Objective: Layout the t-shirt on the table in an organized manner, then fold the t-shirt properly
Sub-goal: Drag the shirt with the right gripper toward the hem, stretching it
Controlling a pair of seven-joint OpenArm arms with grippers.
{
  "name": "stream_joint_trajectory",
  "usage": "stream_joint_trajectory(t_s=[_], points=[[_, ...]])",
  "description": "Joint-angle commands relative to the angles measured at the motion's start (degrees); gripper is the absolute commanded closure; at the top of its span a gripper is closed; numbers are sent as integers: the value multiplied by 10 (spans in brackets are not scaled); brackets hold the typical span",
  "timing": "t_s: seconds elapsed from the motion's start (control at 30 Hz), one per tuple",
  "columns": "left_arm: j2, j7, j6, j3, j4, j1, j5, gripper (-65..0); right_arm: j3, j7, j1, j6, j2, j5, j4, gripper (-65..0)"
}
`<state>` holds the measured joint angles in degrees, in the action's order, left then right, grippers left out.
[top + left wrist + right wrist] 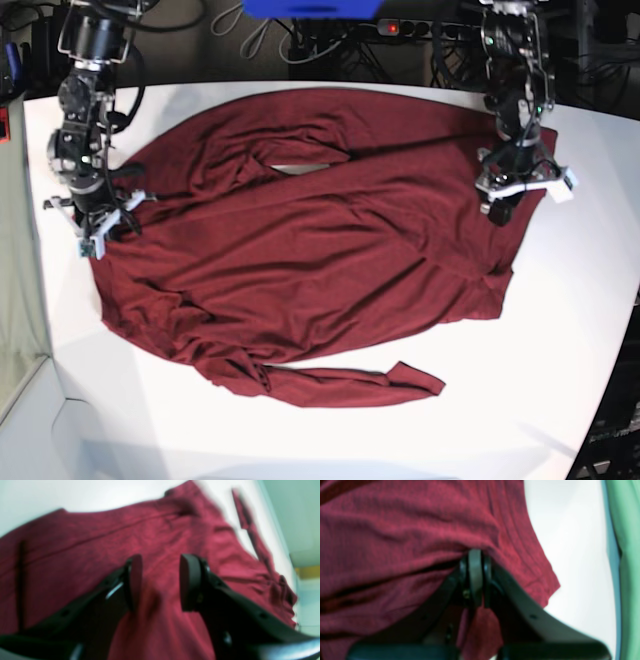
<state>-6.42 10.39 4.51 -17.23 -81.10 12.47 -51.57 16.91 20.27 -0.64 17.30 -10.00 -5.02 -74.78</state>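
While the t-shirt [300, 250] lies spread across the middle of the table [560, 330], both arms stand over its outer edges. Seen from the base view, the maroon cloth covers most of the white top, reaching from about nine o'clock to three o'clock, with a long narrow strip of fabric trailing along its lower edge toward five o'clock. Wrinkles run diagonally through it, and a small patch of white shows through an opening near twelve o'clock.

At nine o'clock in that view the right gripper [97, 232] sits at the cloth's edge. Its own camera shows the two jaws pressed tight together [475, 576], with maroon fabric bunched over the tips and a fold hanging down between the finger arms; the cloth looks pinched there, though the blur keeps me from seeing the exact bite. Bare table shows to the three o'clock side of that picture.

At two o'clock in the base view the left gripper [505, 205] hangs above the shirt's other edge. From its wrist camera the jaws stand partly apart [161, 582], with a clear gap between the dark pads [190, 581], and only the flat cloth below shows through the gap. Nothing is caught between them. I cannot tell whether the tips touch the fabric. White tabletop runs along the twelve o'clock side of that frame.
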Motion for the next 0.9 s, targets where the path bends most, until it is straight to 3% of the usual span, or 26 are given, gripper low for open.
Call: stream_joint_trajectory(t_s=[0.0,0.37,0.67,0.87], points=[[-7,-12,-5,2,7,-5,-8,-243,-7,-17,-12,2,-1,4,-17,0],[-19,-16,-6,-1,38,40,-9,-243,-94,-16,-66,2,2,4,-53,0],[-44,-17,-7,-2,29,70,-12,-243,-188,-16,-179,2,19,6,93,0],[-44,-16,-7,-2,-3,74,-12,-243,-195,-19,-221,2,26,4,195,0]])
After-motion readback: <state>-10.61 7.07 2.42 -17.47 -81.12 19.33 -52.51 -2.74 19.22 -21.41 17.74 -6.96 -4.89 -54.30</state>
